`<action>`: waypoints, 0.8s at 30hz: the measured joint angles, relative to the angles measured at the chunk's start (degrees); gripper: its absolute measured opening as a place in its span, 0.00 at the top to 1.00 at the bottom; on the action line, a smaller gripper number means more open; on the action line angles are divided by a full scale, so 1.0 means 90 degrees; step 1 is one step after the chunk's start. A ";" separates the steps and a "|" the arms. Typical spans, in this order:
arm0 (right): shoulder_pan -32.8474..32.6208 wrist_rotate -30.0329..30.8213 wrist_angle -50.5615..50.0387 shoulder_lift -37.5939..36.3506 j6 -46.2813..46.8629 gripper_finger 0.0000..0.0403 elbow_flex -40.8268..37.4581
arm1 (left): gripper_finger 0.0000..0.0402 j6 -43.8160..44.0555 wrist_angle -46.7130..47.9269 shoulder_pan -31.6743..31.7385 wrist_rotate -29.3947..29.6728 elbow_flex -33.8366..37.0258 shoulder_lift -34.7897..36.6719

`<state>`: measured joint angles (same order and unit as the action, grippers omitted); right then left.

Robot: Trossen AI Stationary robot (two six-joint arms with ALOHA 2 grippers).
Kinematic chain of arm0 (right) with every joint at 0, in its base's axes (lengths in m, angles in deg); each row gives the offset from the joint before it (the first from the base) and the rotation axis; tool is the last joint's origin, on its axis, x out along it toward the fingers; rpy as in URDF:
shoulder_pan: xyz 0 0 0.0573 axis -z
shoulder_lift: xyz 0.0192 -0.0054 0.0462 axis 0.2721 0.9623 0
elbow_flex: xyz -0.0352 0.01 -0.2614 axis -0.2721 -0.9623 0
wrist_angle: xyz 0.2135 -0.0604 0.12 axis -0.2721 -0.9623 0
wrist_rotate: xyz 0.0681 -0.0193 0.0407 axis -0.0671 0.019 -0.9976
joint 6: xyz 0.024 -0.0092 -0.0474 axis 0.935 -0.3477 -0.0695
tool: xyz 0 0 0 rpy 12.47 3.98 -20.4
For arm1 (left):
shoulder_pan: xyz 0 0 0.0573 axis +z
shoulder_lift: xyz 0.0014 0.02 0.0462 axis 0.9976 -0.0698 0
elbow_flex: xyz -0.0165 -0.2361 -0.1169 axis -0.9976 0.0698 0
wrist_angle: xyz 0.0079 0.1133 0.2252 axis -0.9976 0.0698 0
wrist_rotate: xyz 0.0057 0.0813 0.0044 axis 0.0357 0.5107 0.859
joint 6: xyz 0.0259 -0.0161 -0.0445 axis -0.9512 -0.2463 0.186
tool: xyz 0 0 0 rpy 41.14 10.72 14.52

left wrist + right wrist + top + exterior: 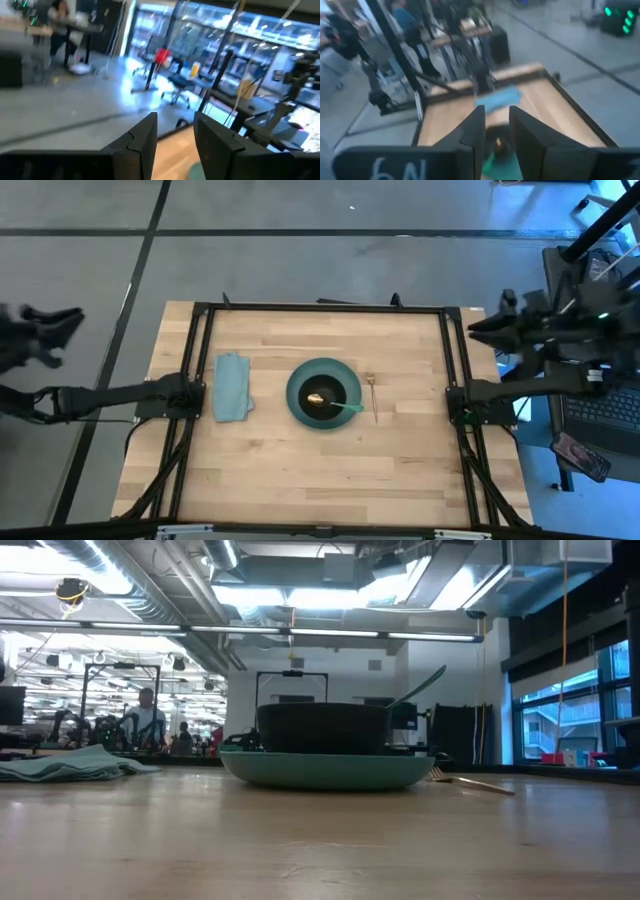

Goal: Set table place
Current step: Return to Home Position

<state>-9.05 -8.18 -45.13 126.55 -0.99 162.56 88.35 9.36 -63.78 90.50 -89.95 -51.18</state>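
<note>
On the wooden table (300, 470) a round teal plate (296, 402) holds a black bowl (330, 387). A gold spoon lies in the bowl, and its teal handle (349, 407) leans on the bowl's right rim and sticks up in the low view (418, 688). A slim gold fork (373, 396) lies flat just right of the plate. A folded teal napkin (232, 387) lies flat left of the plate. My left gripper (60, 325) hangs open and empty beyond the table's left edge. My right gripper (485, 325) hangs open and empty over the right edge.
A black rail frame (320, 308) runs along the table's edges, and the arm bases (175, 395) stand at its left and right sides. A laptop and a phone (580, 455) lie off the table at the right. People (147, 720) show far behind the table.
</note>
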 joint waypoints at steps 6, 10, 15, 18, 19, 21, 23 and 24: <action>0.0000 -0.0813 0.3599 -0.1063 0.0319 0.78 -0.3327 | 0.70 0.0091 -0.1624 0.0379 -0.1101 0.2571 0.0584; -0.0005 -0.1245 0.5340 -0.1287 0.1342 0.78 -0.4992 | 0.70 -0.0256 -0.3736 0.0559 -0.2230 0.4335 0.0847; -0.0007 -0.1260 0.6732 -0.1454 0.2266 0.78 -0.6232 | 0.70 -0.0038 -0.5445 0.0571 -0.2831 0.6089 0.0981; -0.0007 -0.1255 0.7405 -0.1618 0.2091 0.78 -0.6760 | 0.70 0.0218 -0.5888 0.0571 -0.2865 0.7032 0.0996; -0.0005 -0.1253 0.7526 -0.1731 0.2031 0.78 -0.6905 | 0.70 0.0302 -0.6041 0.0571 -0.2867 0.7329 0.1017; -0.0007 -0.1241 0.7713 -0.1997 0.2012 0.78 -0.7203 | 0.70 0.0442 -0.6446 0.0571 -0.2874 0.7896 0.1108; -0.0007 -0.1238 0.7837 -0.2298 0.2156 0.78 -0.7539 | 0.70 0.0610 -0.6884 0.0571 -0.2881 0.8402 0.1268; -0.0006 -0.1235 0.7947 -0.2449 0.2246 0.78 -0.7709 | 0.70 0.0680 -0.7147 0.0571 -0.2918 0.8657 0.1367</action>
<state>-9.10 -19.29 26.39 104.52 19.22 93.19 94.46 -54.96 -58.64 64.24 -12.03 -38.88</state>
